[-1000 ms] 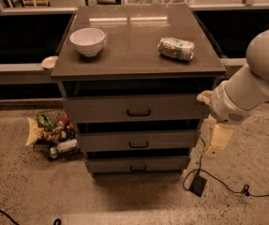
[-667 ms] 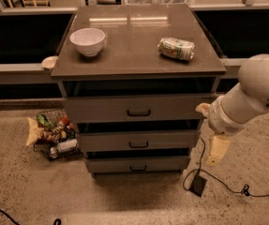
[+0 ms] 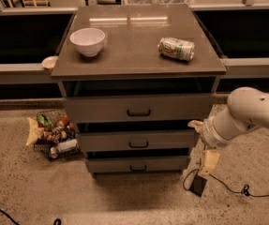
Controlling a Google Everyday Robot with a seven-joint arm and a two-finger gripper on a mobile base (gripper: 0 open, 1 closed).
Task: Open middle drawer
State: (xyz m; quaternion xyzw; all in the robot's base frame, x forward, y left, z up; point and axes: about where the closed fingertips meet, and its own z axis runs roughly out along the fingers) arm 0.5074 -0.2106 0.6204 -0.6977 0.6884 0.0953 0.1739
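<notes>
The middle drawer is a grey-brown flat front with a small black bar handle, between a taller top drawer and a shorter bottom drawer. All three fronts sit about flush with the cabinet. My white arm reaches in from the right. My gripper is beside the cabinet's right edge at middle-drawer height, well to the right of the handle and touching no handle.
On the cabinet top stand a white bowl and a lying can. A wire basket of snacks sits on the floor at left. A black box and cable lie on the floor at right.
My arm and gripper have come down from top-drawer height to middle-drawer height at the cabinet's right side. The drawers have not moved.
</notes>
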